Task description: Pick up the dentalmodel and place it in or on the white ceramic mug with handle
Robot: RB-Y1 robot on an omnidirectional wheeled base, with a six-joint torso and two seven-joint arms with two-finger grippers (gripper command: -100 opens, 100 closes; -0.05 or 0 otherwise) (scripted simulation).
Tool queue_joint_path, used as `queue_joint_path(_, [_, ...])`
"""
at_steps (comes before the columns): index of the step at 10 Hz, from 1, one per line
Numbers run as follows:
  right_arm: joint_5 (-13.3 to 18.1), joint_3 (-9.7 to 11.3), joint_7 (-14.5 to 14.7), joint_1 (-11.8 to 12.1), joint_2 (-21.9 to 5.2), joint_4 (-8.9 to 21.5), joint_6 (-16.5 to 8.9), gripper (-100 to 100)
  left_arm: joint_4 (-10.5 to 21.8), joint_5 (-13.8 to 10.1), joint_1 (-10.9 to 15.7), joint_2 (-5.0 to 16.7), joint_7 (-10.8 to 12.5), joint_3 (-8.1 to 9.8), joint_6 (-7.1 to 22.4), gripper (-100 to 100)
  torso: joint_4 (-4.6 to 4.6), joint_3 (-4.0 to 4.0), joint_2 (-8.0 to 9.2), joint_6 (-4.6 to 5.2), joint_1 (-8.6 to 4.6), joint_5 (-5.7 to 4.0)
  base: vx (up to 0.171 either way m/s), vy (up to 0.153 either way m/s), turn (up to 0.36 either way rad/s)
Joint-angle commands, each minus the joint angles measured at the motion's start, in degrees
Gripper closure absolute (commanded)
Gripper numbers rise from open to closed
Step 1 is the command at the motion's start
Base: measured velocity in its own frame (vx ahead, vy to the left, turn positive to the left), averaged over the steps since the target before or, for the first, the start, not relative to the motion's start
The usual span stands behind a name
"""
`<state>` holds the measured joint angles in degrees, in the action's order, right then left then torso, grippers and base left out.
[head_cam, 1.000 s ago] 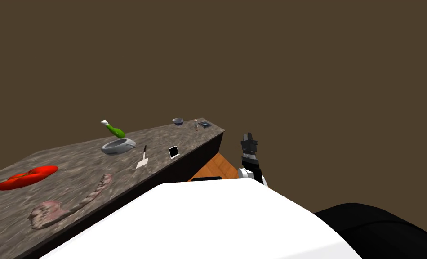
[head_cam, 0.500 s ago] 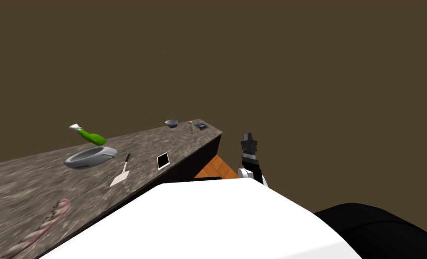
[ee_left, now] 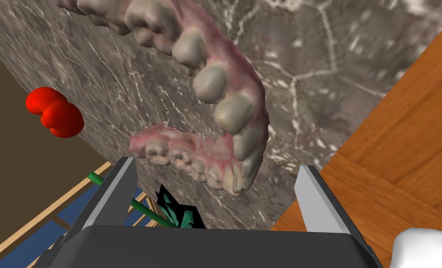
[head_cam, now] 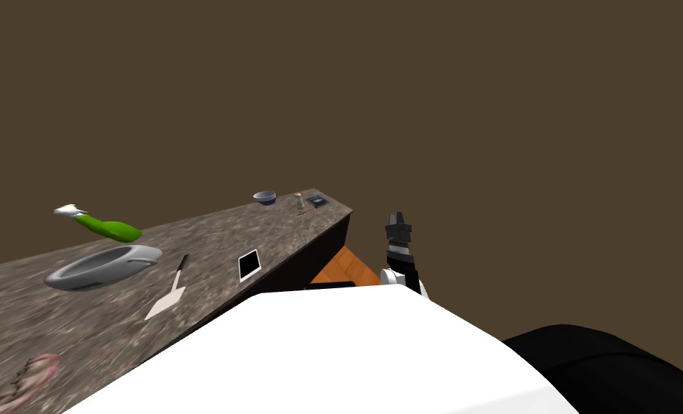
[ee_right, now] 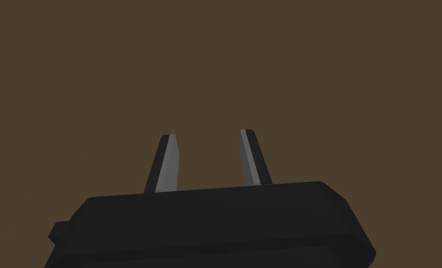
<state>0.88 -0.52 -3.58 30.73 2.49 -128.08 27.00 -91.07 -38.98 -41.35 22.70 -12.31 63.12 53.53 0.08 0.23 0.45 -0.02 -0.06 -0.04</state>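
Grey mottled stone counter (head_cam: 275,230) bears the pink dentalmodel (ee_left: 227,114) at the head view's lower left, and the left hand (ee_left: 216,164) points down at it, fingers spread around its near end, so closing squarely seems next; the right hand (head_cam: 397,228) hangs parted at centre.

No words, labels, brands, numbers or signs could be read anywhere. The green bottle (head_cam: 110,228) and the white-edged black panel (head_cam: 249,265) on the counter (head_cam: 211,237) were seen plain, without lettering.
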Motion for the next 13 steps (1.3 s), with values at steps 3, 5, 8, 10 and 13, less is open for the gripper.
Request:
queue_joint_path(3, [0.0, 0.0, 0.0, 0.0, 0.0, 0.0, 0.0, 0, 4.43, 2.91, 2.08, 1.31, 2.52, -0.36, -1.47, -100, 0.04, 0.08, 0.13, -0.01, 0.01, 0.0, -0.101, -0.002, -0.145])
queue_joint_path(5, [0.0, 0.0, 0.0, 0.0, 0.0, 0.0, 0.0, 0, 4.3, 3.06, 2.09, 1.22, 2.63, -0.36, -1.4, -100, 0.02, 0.04, 0.06, -0.01, 0.02, 0.0, -0.054, -0.002, -0.08])
queue_joint_path(8, [0.0, -0.01, 0.0, 0.01, 0.0, 0.0, 0.0, 0, 4.43, 3.14, 2.11, 1.22, 2.77, -0.37, -1.39, 100, -0.04, -0.13, -0.24, 0.01, 0.02, -0.02, -0.004, -0.001, 0.005])
queue_joint_path(10, [0.0, -0.01, 0.0, 0.02, 0.0, 0.0, 0.0, 0, 4.4, 3.13, 2.14, 1.25, 2.79, -0.35, -1.44, 100, -0.06, -0.14, -0.26, -0.03, 0.01, 0.01, 0.0, 0.0, 0.0])
queue_joint_path(13, [0.0, -0.02, 0.0, 0.04, -0.01, 0.0, 0.0, 0, 1.34, 1.0, 0.67, 0.38, 0.9, -0.13, -0.48, 100, -0.11, -0.23, -0.42, -0.17, -0.01, -0.02, 0.064, 0.005, 0.166])
